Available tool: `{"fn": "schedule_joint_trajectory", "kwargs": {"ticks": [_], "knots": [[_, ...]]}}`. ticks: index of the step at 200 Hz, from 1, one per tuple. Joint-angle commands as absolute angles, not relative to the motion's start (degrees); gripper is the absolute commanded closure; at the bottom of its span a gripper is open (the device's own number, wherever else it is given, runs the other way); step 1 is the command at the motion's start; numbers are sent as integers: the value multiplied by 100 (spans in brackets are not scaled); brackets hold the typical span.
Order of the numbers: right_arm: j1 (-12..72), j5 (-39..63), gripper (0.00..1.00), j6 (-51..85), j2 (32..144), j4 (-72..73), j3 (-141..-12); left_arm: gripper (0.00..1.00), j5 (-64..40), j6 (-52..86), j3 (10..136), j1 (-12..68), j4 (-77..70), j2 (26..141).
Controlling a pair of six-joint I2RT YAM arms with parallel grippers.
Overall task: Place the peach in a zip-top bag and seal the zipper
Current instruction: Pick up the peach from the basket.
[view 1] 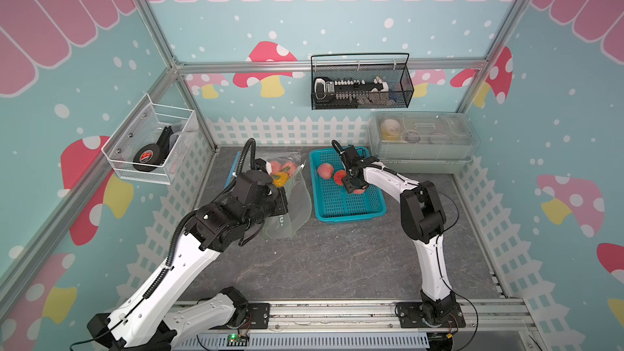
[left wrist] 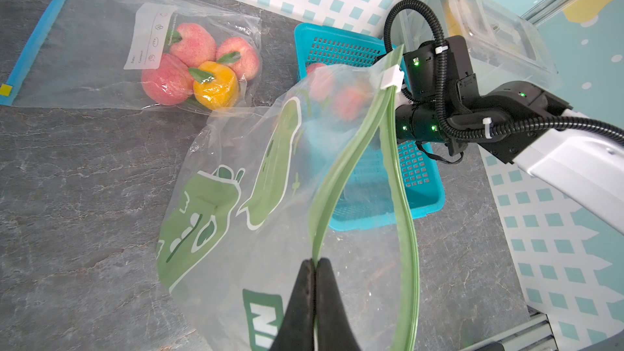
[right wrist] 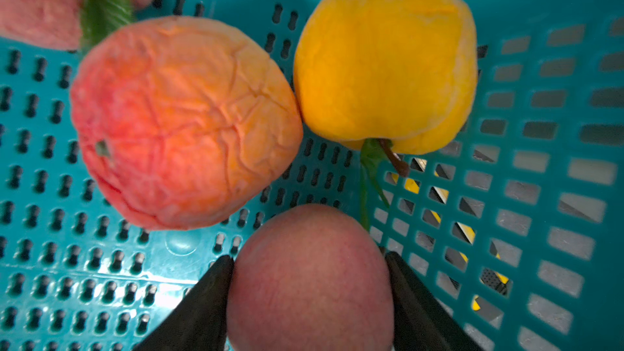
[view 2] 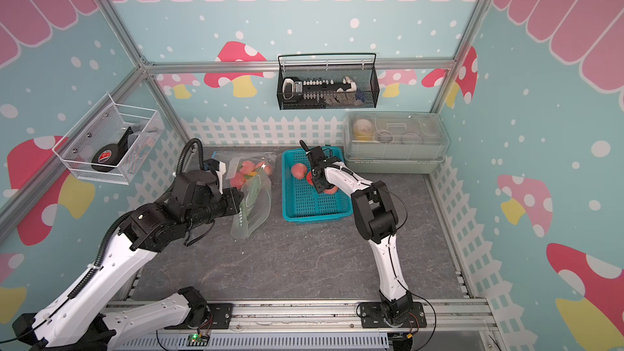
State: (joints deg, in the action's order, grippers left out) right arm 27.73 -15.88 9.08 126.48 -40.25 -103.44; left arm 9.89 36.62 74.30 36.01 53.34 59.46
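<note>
Pinches the left jaws fully shut on one green lip (left wrist: 332, 177) of the zip-top bag (left wrist: 236, 197), raising that edge off the desk (view 1: 337, 258) and letting the other lip sag away. Holds the mouth gaping toward the teal basket (view 1: 351, 217) just beside it, evidently to offer a ready opening. Leaves the white slider (left wrist: 391, 77) at the far end of the zipper, clear of the gap. Sets the right jaws wide, one against each flank of the peach (right wrist: 310, 278) sitting low in the basket near a side wall, just short of an orange-red peach (right wrist: 182, 123) and a yellow fruit (right wrist: 385, 59). Looks like a grip for the carry across, though impossible to tell whether lifted off the basket floor. Carries the left arm (view 1: 189, 258) with elbow bent and raised, forearm roughly level, wrist turned toward the basket. Folds the right arm (view 1: 429, 258) high at the elbow, forearm reaching back and down into the basket, wrist tipped steeply downward. Ignores a second, blue-edged bag (left wrist: 101, 45) of fruit lying flat beyond.
</note>
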Motion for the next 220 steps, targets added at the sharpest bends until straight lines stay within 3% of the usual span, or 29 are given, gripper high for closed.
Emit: {"fn": "schedule_joint_trajectory", "kwargs": {"ticks": [1,48,122,160,220], "knots": [[2735,-1162,35,1084,12305,-4023,-10086,100,1101,3586,7550,3553,5390,5942],[2632,-207,37,1552,10945,-3114,-9104,100,1072,3603,7540,3560,5345,5924],[2653,2167,36,2422,8795,-941,-7686,100,1140,3801,7449,3553,4980,5862],[2910,3474,36,2762,8288,89,-7475,100,1204,3920,7414,3553,4862,5822],[3768,4168,37,2764,8230,571,-7778,100,1110,3927,7427,3556,4833,5984]]}}
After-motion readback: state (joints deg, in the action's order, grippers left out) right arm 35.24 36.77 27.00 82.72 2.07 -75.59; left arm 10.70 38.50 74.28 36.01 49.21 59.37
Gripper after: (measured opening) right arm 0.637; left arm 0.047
